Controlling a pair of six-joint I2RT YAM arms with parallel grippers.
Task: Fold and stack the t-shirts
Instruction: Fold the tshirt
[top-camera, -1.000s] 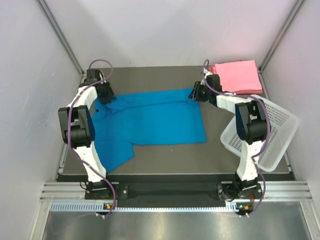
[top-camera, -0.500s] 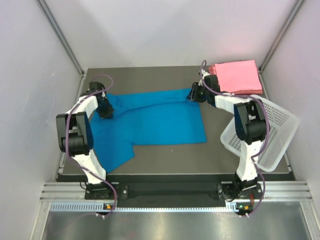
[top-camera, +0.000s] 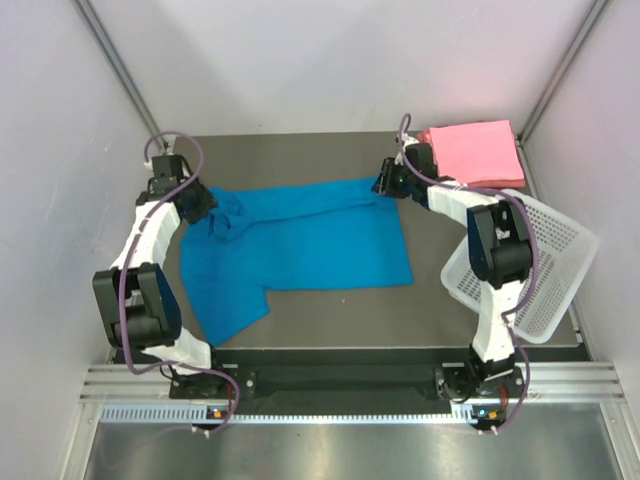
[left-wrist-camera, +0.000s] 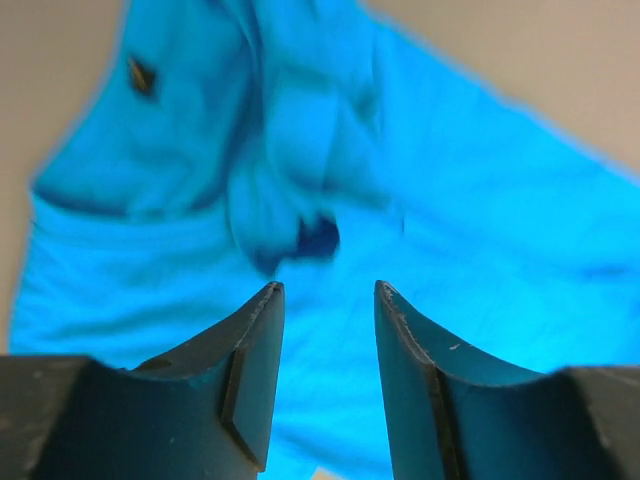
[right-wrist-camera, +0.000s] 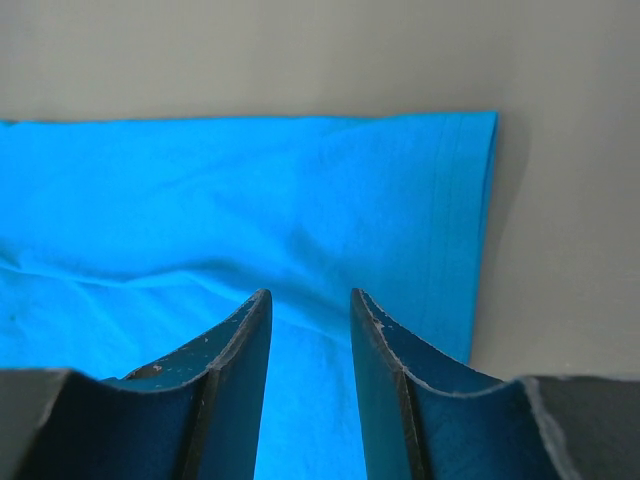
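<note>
While the arm bases sit at the near edge, a bare strip of dark table (top-camera: 340, 315) runs in front of the blue t-shirt (top-camera: 310, 245). The shirt lies spread mid-table with its long axis left to right. The hem end is right, the bunched collar end is left, and one sleeve lobe points toward the near-left corner. A white basket (top-camera: 545, 265) sits on the right, overhanging the table's right edge, with bare table between it and the hem.

The left gripper (top-camera: 203, 205) is at the shirt's bunched far-left part. The right gripper (top-camera: 384, 186) is at its far-right corner. The top view hides both jaw gaps.

The left wrist view shows them: fingers spread, with blurred folds visible through the gap and nothing pinched at the tips. In the right wrist view the fingers also stand apart, above the straight stitched hem edge, with grey table beyond and to the right. The left gripper is clear of the cloth; whether the right touches it cannot be told.

Bare table runs behind the shirt between the grippers. Farthest back, the folded pink t-shirts (top-camera: 470, 150) sit stacked in the far-right corner, apart from the blue one.
</note>
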